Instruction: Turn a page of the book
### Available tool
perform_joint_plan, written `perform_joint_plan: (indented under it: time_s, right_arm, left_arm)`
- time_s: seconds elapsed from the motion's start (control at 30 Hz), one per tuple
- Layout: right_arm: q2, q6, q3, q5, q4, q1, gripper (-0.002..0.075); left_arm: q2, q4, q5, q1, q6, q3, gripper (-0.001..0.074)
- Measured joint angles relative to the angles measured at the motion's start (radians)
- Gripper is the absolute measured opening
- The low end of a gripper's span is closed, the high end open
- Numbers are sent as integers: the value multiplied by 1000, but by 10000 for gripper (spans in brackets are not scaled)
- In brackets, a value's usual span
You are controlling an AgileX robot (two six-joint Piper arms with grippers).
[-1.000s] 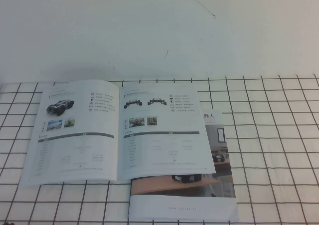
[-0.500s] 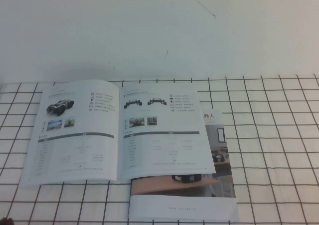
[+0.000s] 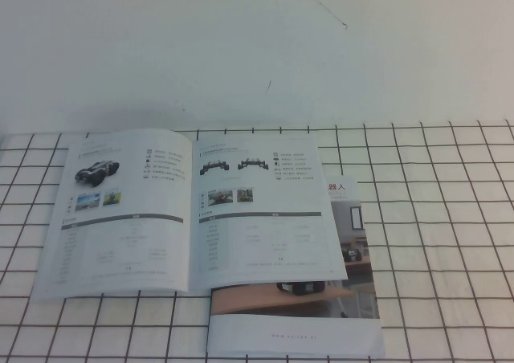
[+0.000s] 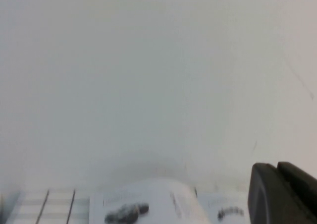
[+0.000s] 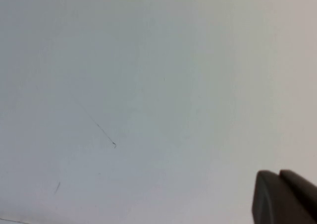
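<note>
The book (image 3: 128, 210) lies open on the checked cloth at the left-middle of the high view. Its right-hand leaf, the page (image 3: 265, 218), shows two black chassis photos, a grey bar and a spec table and lies flat. The left-hand leaf shows one black-white vehicle. Neither arm shows in the high view. The left gripper (image 4: 276, 167) hangs above the near side of the table with its dark fingers together and empty; the top of the book (image 4: 148, 204) shows below it. The right gripper (image 5: 278, 174) faces the white wall, fingers together and empty.
A second booklet (image 3: 321, 315) with a wood-toned photo cover lies partly under the book's right half, reaching the near edge. The white cloth with a black grid (image 3: 434, 218) covers the table. A white wall (image 3: 241, 42) rises behind it.
A small dark bit at the lower left corner of the high view half a second ago is gone. The book and page have not moved.
</note>
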Motion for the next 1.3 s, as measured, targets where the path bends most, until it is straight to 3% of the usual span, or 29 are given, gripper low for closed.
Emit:
perform_joint_plan:
  time_s: [0.3,0.53,0.83,0.93,1.1,1.3]
  right_arm:
    - [0,-133,0,-8,-2,0,-2]
    - [0,-159,0,-64,-2,0,-2]
    - [0,-104,0,-512,6,0,-2]
    - [0,-82,-19,-586,34,0,-2]
    - [0,-32,-173,-556,44,0,-2]
    - [-2,81,-417,-293,65,0,-2]
  left_arm:
    - [0,-9,-424,0,-36,0,-2]
    - [0,-9,-463,0,-38,0,-2]
    - [0,-16,-651,0,-123,0,-2]
    - [-2,-16,-741,0,-165,-3,-2]
    - [-7,51,-669,0,-179,-144,-2]
    - [-5,202,-331,0,-194,-404,-2]
